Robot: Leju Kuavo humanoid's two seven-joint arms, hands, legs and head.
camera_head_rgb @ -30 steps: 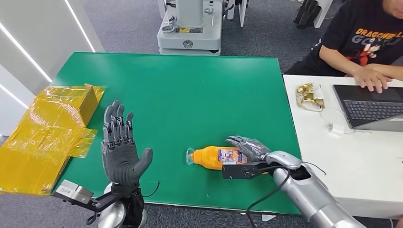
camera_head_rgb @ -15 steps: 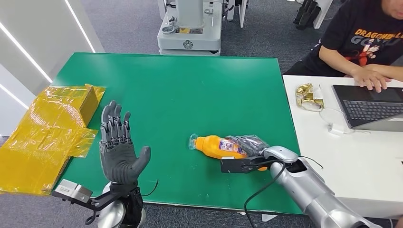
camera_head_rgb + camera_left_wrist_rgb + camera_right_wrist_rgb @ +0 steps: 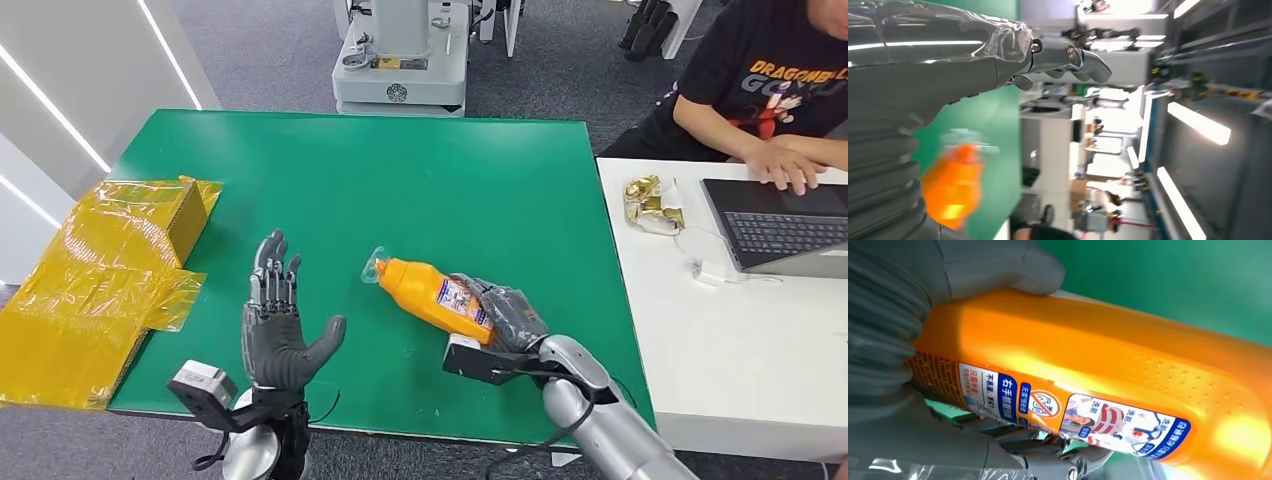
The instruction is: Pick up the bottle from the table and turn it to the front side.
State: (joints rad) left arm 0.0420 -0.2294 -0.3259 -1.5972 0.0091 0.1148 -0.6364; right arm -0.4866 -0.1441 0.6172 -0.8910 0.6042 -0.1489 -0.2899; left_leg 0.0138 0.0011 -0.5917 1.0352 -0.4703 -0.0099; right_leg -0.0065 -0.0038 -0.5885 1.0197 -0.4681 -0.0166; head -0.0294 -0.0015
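The orange bottle (image 3: 432, 296) is gripped at its base end by the right hand (image 3: 507, 318), fingers wrapped around it, over the near right part of the green table (image 3: 420, 180). Its clear cap end is pointed far and left, away from the hand. The left hand (image 3: 278, 325) is held upright and empty, fingers spread, to the bottle's left.

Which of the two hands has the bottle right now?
The right hand grips the orange bottle around its lower body, cap end pointing toward the table's middle. The left hand holds nothing; it is raised, palm open, fingers apart.
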